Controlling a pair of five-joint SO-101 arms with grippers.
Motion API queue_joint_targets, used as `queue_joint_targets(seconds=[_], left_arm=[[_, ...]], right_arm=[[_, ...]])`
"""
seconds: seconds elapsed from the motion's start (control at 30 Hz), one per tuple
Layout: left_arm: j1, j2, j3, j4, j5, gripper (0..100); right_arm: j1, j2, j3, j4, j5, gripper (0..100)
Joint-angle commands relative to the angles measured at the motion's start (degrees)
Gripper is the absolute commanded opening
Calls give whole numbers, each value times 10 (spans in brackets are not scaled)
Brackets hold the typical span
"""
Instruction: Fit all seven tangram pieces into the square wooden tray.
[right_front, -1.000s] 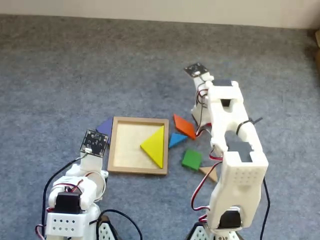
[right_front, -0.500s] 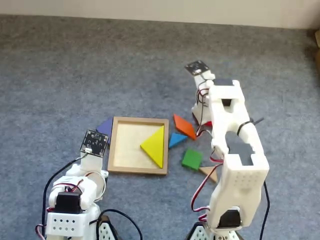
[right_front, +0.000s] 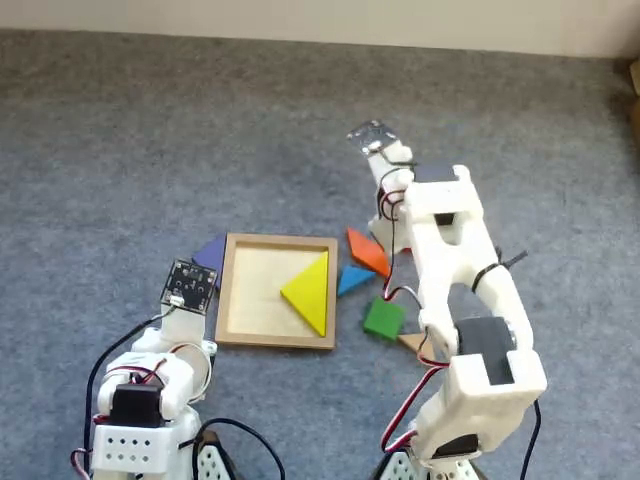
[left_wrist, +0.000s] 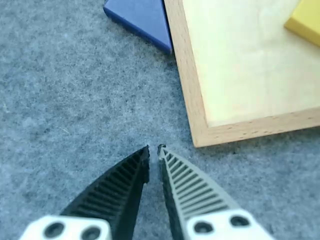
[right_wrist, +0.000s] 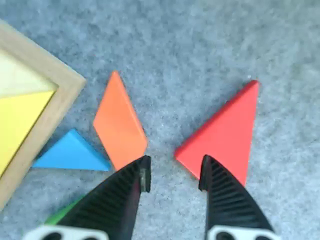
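Red triangle (right_wrist: 222, 137) just beside the right end effector (right_wrist: 174, 173), jaws apart.

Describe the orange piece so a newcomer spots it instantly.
Find the square wooden tray on the grey carpet. Just outside its corner nearest the right gripper lies the orange piece: the only parallelogram, beside a blue triangle and a red triangle.

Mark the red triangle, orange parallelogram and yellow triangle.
red triangle (right_wrist: 225, 132), right wrist view, middle of its top face.
orange parallelogram (right_wrist: 119, 125), right wrist view, centre of its face.
yellow triangle (right_front: 312, 288), high view, middle of the piece.
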Motion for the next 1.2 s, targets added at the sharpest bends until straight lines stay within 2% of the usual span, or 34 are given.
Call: queue_joint_targets(seconds=[0.0,0.17,0.43,0.7,0.9,1.17], left_arm=[[-6,-23,12,0,0,51],[-6,-23,12,0,0,51],[-6,-23,12,0,0,51],[-6,-23,12,0,0,51],[-6,-23,12,0,0,51],[-6,-23,12,0,0,51]], right_arm=[[10,-24,-5,-27,-12,190],[33,34,-7,-44,-42,325],[46,129,-79,-43,-40,324],[44,166,-109,-23,-39,224],[44,163,-109,-16,1,132],[27,108,-126,32,24,116]])
